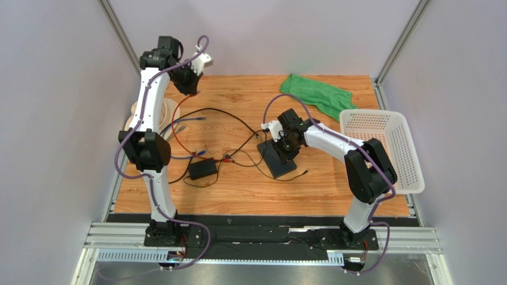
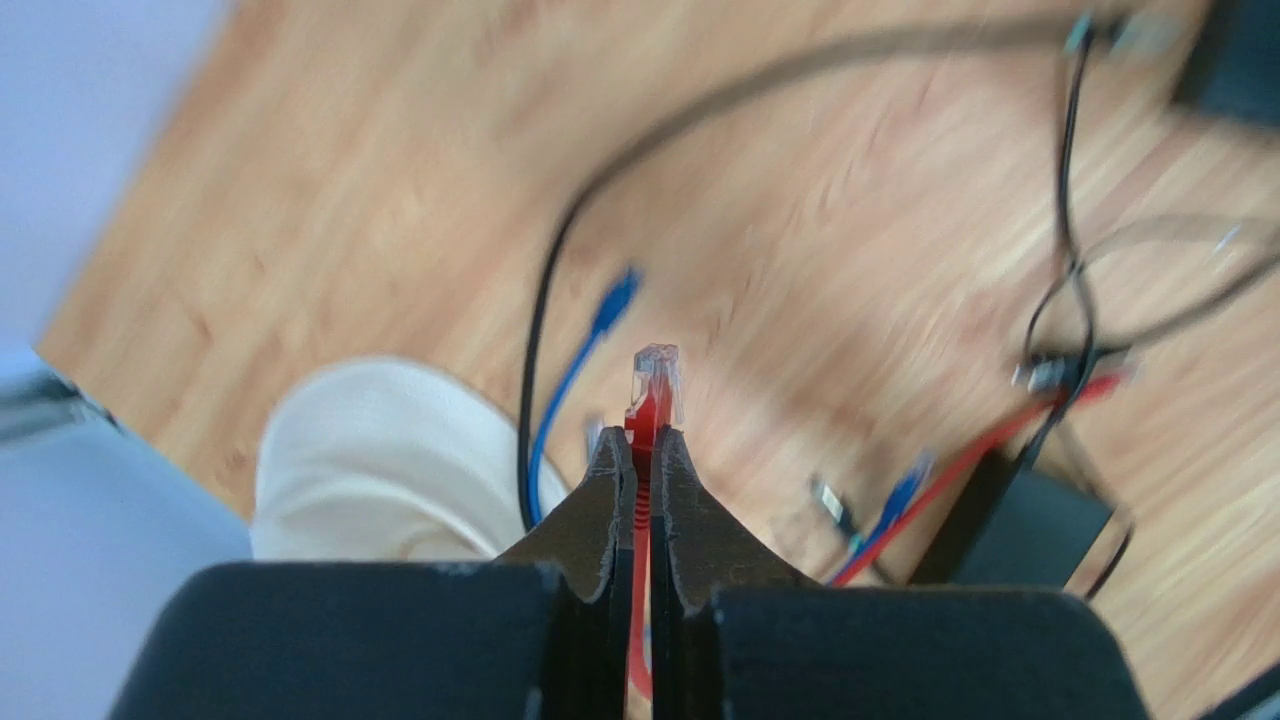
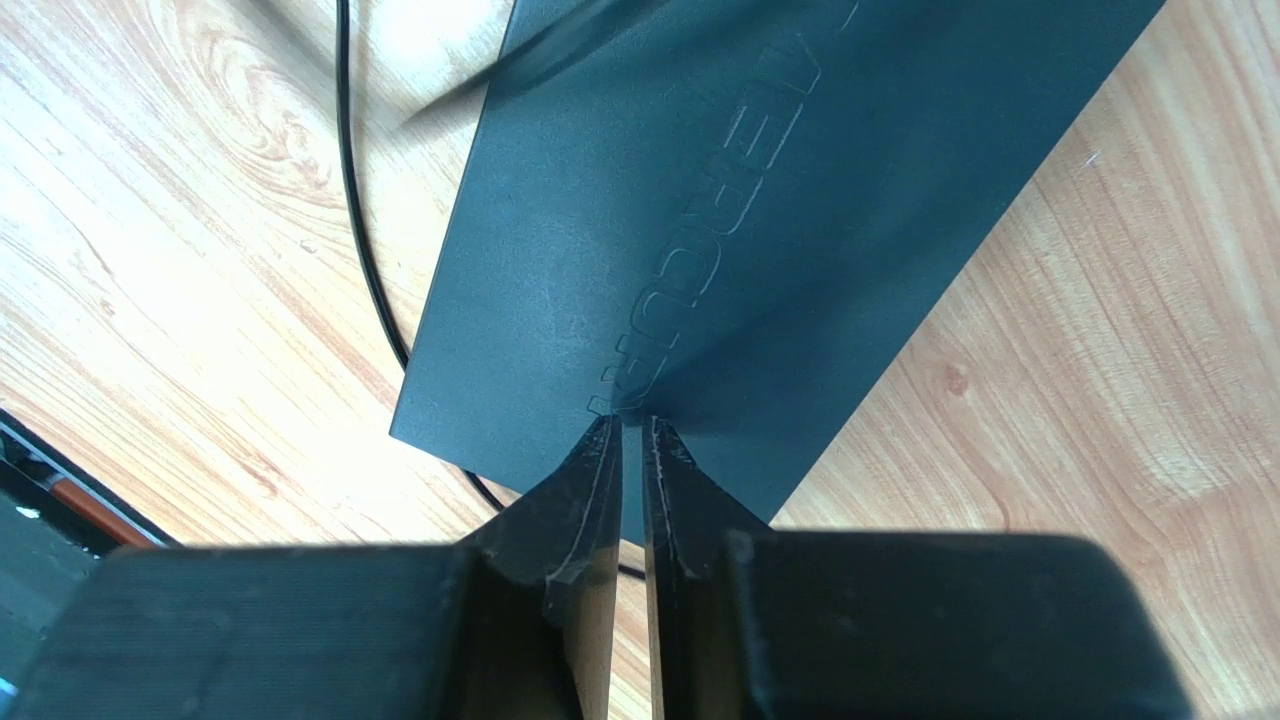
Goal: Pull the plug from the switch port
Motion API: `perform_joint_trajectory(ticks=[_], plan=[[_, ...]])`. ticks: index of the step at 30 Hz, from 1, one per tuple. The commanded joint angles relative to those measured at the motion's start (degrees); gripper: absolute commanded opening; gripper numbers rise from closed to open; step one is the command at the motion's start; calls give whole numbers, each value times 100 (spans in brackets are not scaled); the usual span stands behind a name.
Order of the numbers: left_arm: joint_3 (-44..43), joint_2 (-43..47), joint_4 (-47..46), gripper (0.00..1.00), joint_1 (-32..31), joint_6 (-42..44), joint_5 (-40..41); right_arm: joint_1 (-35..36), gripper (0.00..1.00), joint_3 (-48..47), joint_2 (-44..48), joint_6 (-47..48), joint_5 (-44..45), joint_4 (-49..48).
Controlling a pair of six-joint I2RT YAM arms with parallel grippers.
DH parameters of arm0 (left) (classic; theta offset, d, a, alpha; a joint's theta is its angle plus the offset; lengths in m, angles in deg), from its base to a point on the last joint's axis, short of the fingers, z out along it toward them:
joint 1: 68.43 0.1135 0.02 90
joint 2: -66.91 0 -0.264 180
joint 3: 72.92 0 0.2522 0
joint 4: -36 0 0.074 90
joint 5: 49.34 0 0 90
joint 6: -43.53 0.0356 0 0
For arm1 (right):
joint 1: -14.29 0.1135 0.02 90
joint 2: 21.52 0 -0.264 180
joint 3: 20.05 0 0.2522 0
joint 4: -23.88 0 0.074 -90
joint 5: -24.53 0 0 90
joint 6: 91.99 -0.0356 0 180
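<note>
The left gripper [image 2: 642, 443] is squeezed tight on the red cable [image 2: 643, 513] just behind the clear plug [image 2: 657, 375]. The plug sticks straight out past the tips, up in the air and stuck into nothing. The black box [image 3: 751, 195] lies flat, well off to the right; its switch port cannot be seen. The right gripper [image 3: 631, 435] has its 2 fingers almost together, holding nothing, tips down on the box top, so the plug looks pulled out.

There were one flat black box [image 1: 275, 163], one smaller adapter brick [image 1: 203, 169], one green cloth [image 1: 318, 95], one white basket [image 1: 384, 148] and one red cable [image 2: 649, 417].
</note>
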State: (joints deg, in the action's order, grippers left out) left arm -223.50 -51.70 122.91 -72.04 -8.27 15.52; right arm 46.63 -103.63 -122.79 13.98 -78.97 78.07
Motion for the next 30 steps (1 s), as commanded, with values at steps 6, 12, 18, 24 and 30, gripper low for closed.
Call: perform_joint_trajectory(ticks=[6,12,18,24,30], plan=[[736,-627,-98,16,-104,341,1494,9,14,-110,90,100,49,-96],[40,-1086,-798,56,-428,-619,2644,-25,11,-242,204,91,172,-87],[1198,168,-1398,63,-772,-1182,702,-131,39,-480,819,-59,-39,27],[3282,628,-2031,64,-1492,-893,378,-210,53,-471,1391,161,84,167],[4066,383,-2234,95,-1932,-699,625,-359,54,-164,1584,354,190,220]])
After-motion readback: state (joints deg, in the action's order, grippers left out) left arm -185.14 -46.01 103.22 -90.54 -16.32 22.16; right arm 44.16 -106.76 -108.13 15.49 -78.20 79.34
